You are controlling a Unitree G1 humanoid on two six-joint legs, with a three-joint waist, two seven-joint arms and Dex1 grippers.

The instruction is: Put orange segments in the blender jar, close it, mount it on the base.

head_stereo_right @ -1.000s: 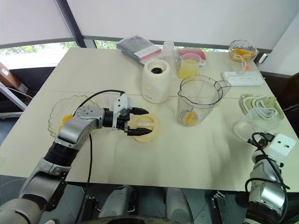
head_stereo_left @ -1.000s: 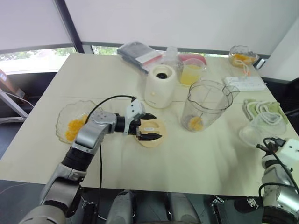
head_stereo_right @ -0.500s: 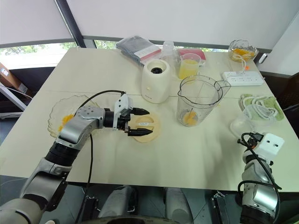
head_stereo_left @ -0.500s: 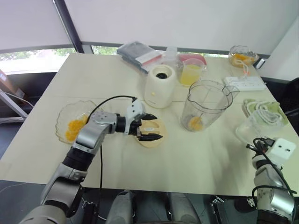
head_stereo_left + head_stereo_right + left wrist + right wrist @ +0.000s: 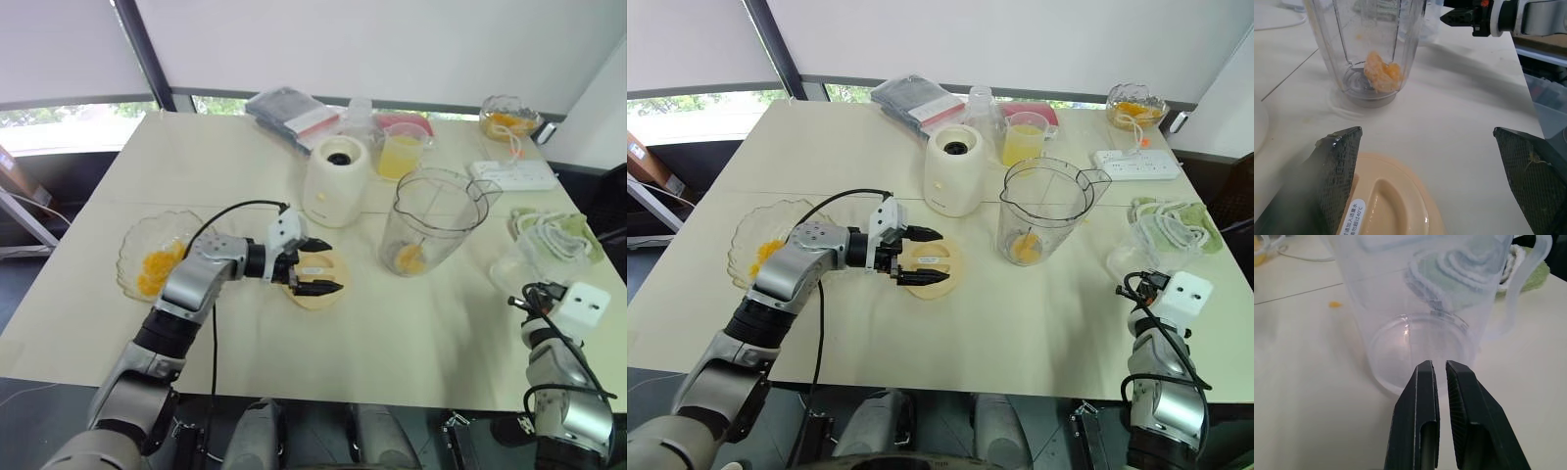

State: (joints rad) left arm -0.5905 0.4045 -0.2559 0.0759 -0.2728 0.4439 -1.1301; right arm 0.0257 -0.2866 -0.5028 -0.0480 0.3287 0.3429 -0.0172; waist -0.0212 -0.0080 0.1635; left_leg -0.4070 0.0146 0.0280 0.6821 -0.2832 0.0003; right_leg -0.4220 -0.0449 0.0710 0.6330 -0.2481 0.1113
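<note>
Held above the lid, left gripper (image 5: 318, 266) jaws spread wide.

Looks like office or lab room staged as my kitchen bench: plain cream table (image 5: 245, 166) under windows with white roller blinds (image 5: 59, 49), power strip (image 5: 512, 174) on tabletop, blender base (image 5: 336, 181), juice cup (image 5: 400, 155), glass fruit dishes (image 5: 147, 257).
</note>
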